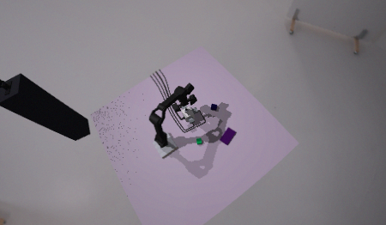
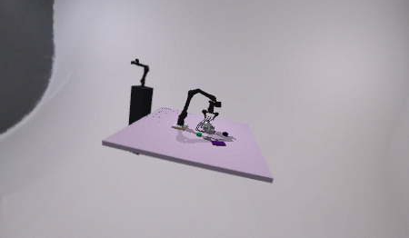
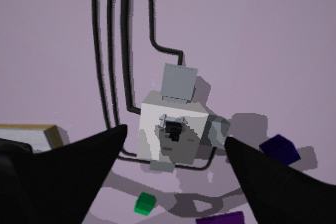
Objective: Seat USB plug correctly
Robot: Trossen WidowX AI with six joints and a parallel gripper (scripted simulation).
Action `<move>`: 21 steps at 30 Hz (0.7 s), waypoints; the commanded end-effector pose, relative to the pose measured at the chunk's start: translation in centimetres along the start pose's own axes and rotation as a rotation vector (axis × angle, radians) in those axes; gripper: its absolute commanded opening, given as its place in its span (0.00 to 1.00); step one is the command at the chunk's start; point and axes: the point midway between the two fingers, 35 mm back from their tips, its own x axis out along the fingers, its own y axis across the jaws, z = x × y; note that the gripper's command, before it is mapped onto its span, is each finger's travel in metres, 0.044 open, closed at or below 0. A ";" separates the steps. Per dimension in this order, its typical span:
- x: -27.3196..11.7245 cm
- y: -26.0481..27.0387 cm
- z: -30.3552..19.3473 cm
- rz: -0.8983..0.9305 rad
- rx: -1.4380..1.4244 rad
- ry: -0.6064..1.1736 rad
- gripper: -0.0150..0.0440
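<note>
The power cube [image 1: 187, 114] [image 2: 208, 127] [image 3: 149, 125] is whitish and stands on the table with its top face towards the wrist camera. The USB plug [image 3: 174, 130], small and black with a silvery part, stands up from its top face, near the middle. How deep it sits and which way round it is cannot be told. My gripper [image 1: 185, 104] [image 2: 210, 114] [image 3: 177, 135] is open and empty, pointing down above the cube. In the wrist view the plug lies between the two fingertips, well below them. The top and exterior views show the plug too small to make out.
Grey plugs sit at the cube's sides, one at the far side [image 3: 179, 82] and one at the right [image 3: 218, 131], with black cables around. A green block [image 1: 199, 141] [image 2: 199, 134] [image 3: 145, 204], navy block [image 1: 214, 106] [image 2: 224, 133] [image 3: 280, 150] and purple slab [image 1: 228, 136] [image 2: 218, 143] [image 3: 221, 219] lie nearby.
</note>
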 end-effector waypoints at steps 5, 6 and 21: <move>0.3 0.1 -0.1 0.004 -0.005 0.005 1.00; 0.3 0.1 -0.1 0.004 -0.005 0.005 1.00; 0.1 0.1 0.0 0.002 0.000 0.001 0.33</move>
